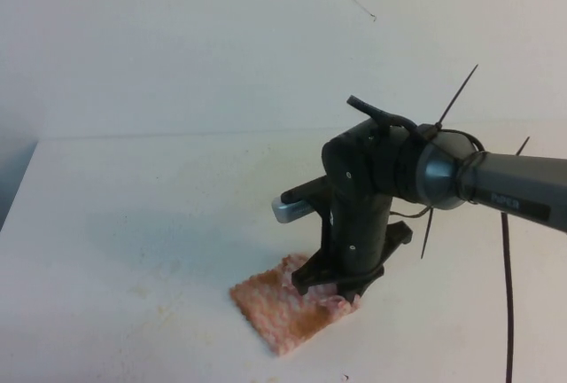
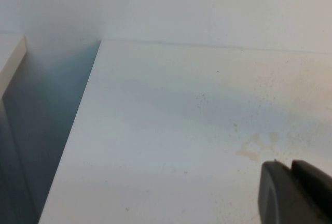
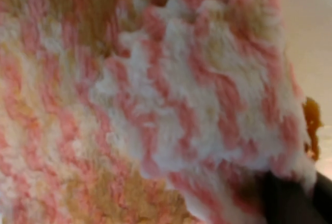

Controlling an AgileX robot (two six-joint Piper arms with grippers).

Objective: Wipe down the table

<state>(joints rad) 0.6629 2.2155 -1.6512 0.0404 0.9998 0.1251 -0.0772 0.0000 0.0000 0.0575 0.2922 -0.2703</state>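
While the right gripper (image 1: 339, 287) is clamped on a bunched edge of the pink-and-white cloth (image 1: 283, 312), which lies pressed on the worktop (image 1: 133, 197), the wiping looks only partly done by my judgement. Faint yellowish stains (image 1: 142, 293) mark the surface to the left of the cloth, so that stretch probably needs passes. The left gripper (image 2: 290, 182), jaws together and empty, hangs above the worktop well off to the cloth's left.
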